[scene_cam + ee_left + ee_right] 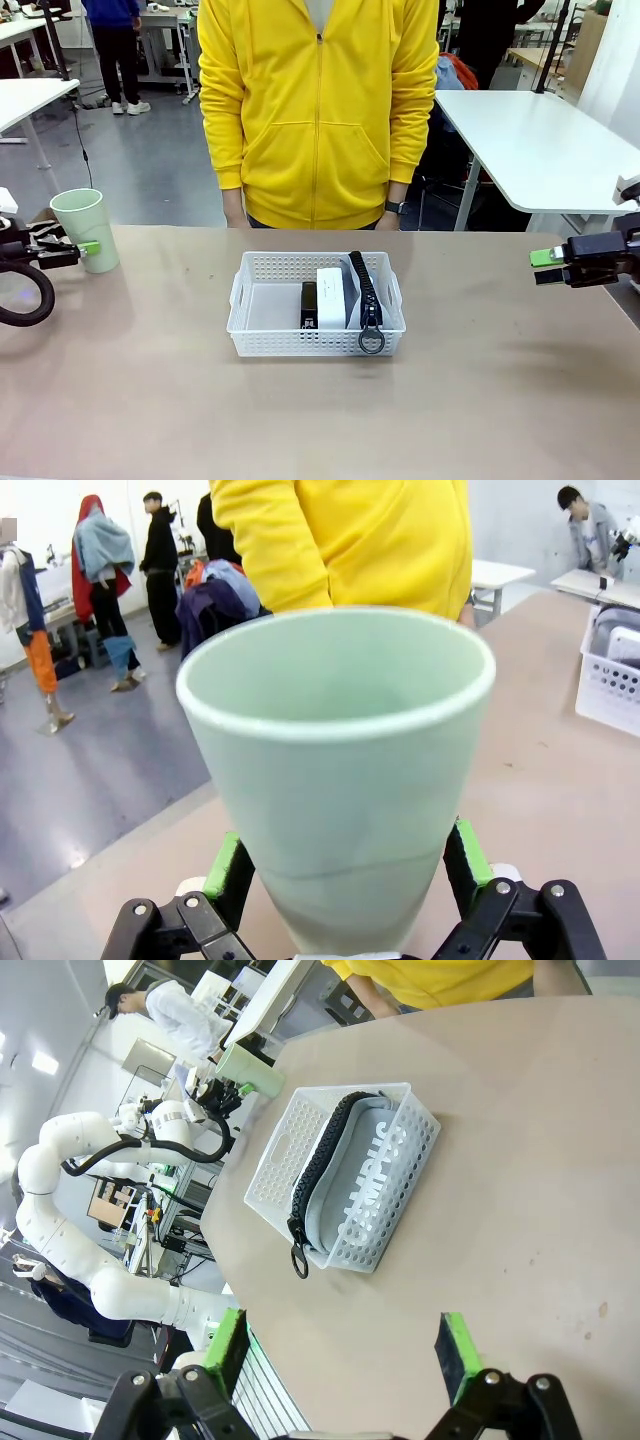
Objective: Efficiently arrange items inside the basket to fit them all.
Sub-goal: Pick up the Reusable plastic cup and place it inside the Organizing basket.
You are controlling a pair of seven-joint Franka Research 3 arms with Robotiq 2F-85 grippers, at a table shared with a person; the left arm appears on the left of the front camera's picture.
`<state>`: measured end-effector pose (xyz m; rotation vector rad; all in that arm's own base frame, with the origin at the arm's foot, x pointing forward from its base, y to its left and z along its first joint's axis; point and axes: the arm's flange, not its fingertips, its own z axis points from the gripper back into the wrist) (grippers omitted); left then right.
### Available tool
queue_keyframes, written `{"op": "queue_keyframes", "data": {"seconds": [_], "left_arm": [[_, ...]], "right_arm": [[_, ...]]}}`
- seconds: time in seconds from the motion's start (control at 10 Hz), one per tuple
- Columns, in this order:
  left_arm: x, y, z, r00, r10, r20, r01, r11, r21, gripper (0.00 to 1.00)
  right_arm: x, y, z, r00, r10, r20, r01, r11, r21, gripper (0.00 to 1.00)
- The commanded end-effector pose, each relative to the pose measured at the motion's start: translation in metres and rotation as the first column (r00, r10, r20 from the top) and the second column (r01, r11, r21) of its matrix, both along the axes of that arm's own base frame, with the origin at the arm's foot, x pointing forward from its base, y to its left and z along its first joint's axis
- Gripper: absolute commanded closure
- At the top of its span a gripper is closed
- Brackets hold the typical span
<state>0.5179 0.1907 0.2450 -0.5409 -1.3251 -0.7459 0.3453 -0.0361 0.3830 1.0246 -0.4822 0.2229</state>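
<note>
**Cup between left hand's pads, basket holding three items**

The left hand (345,880) stood wide around the upright cup (86,229) at the bench's (320,400) left edge. The right hand (546,265) hung wide over the right side. The basket (256,341) held stapler (308,304), device (331,296) and pouch (364,290) side by side.

Robotics lab, white worktables (540,140), robot arm (80,1210), people at benches

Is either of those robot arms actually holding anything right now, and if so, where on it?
Not gripped yet. The left tool stands open around the lower part of the pale green cup, pads beside its sides. The right tool is open over bare table.
</note>
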Motion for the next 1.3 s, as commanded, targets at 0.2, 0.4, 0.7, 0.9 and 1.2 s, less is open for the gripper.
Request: {"op": "queue_keyframes", "data": {"seconds": [0.2, 0.4, 0.7, 0.9, 1.2], "left_arm": [[0.001, -0.001, 0.012, 0.994, -0.009, 0.106, 0.013, 0.999, -0.039, 0.00], [0.000, 0.000, 0.013, 0.996, -0.019, 0.087, 0.023, 0.999, -0.041, 0.48], [-0.003, 0.000, 0.015, 0.995, -0.022, 0.100, 0.024, 0.999, -0.021, 1.00], [-0.007, 0.000, 0.018, 0.994, -0.022, 0.106, 0.025, 0.999, -0.021, 0.71], [-0.042, -0.017, 0.050, 0.993, -0.072, 0.090, 0.078, 0.994, -0.074, 0.71]], "right_arm": [[-0.001, 0.001, 0.003, 1.000, -0.004, -0.015, 0.004, 1.000, 0.001, 0.00], [-0.001, 0.001, 0.003, 1.000, -0.004, -0.015, 0.004, 1.000, 0.001, 0.00], [-0.001, 0.001, 0.003, 1.000, -0.004, -0.015, 0.004, 1.000, 0.001, 0.00], [-0.001, 0.001, 0.003, 1.000, -0.004, -0.015, 0.004, 1.000, 0.001, 0.00], [-0.001, 0.001, 0.003, 1.000, -0.004, -0.015, 0.004, 1.000, 0.001, 0.00]]}}
